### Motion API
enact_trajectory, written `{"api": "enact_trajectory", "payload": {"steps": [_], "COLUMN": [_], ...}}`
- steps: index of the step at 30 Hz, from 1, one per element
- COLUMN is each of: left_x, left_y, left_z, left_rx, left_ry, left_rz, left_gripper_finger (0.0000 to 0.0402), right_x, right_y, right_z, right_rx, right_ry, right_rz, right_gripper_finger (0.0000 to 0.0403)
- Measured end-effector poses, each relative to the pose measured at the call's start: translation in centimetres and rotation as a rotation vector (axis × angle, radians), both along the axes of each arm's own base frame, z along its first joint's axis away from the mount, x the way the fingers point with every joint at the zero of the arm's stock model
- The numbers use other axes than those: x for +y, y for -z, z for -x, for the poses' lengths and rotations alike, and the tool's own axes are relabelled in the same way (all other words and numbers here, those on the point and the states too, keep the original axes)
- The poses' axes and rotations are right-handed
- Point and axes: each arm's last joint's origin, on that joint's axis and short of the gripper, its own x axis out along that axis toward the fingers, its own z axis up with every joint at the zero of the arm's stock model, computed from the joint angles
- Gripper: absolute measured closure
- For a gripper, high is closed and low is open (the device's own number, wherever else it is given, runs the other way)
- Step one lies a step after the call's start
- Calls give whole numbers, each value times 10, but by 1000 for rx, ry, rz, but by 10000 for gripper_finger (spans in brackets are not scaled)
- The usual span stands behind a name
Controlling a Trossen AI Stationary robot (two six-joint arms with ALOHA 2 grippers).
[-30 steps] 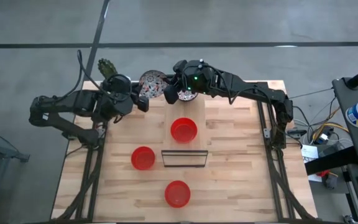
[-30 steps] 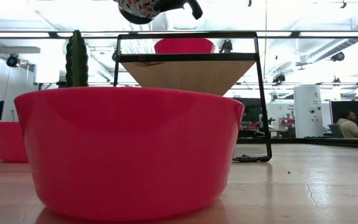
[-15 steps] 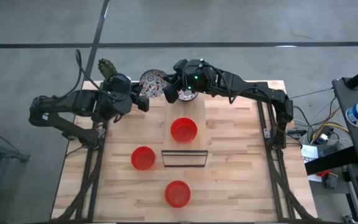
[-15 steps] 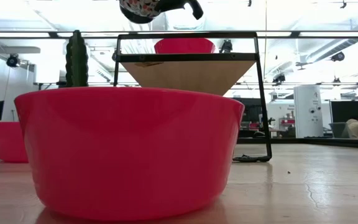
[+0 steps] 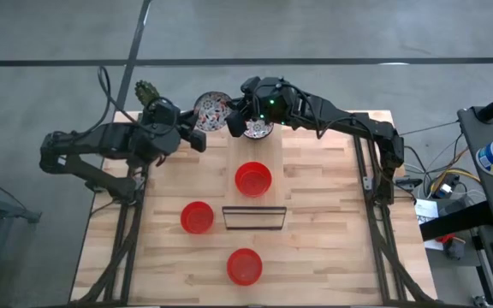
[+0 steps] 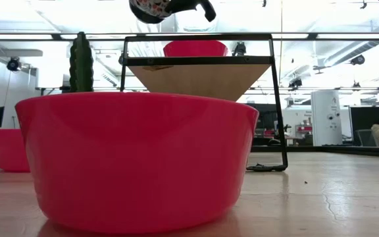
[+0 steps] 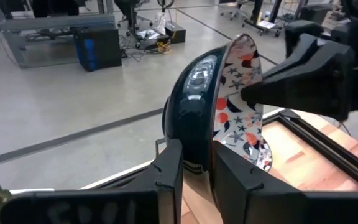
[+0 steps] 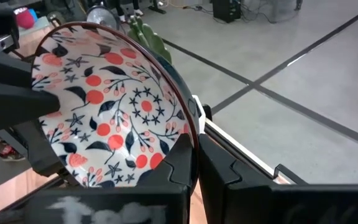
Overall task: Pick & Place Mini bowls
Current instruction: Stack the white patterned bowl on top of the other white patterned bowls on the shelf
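One patterned bowl hangs above the table's [image 5: 332,214] far edge, held on its rim, and another rests on the rack: we see the left gripper [image 5: 198,136] around the held one, fingers [image 7: 169,171] now eased slightly apart but still astride the rim, and the right gripper [image 5: 240,122] pinched tight on the same bowl. Compared with a second ago, the held bowl sits a touch farther back and higher. Three red bowls [image 5: 252,180] [image 5: 197,217] [image 5: 244,266] have not moved, one atop the rack [image 5: 253,218].
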Motion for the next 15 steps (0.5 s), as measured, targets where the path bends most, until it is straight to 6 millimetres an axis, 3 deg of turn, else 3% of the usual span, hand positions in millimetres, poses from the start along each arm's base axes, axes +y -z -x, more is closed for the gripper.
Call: {"api": "enact_trajectory", "payload": {"steps": [10, 15], "left_x": [1, 1], "left_y": [-6, -9], "left_z": [4, 7], "left_rx": [-25, -28], "left_ry": [-14, -23], "left_rz": [-28, -48], "left_gripper_finger": [227, 206], "right_x": [-8, -18], "right_y": [-4, -4], "right_z": [3, 8], "right_rx": [-14, 4], "right_ry": [9, 36], "right_rz": [2, -4], "right_gripper_finger": [395, 395]}}
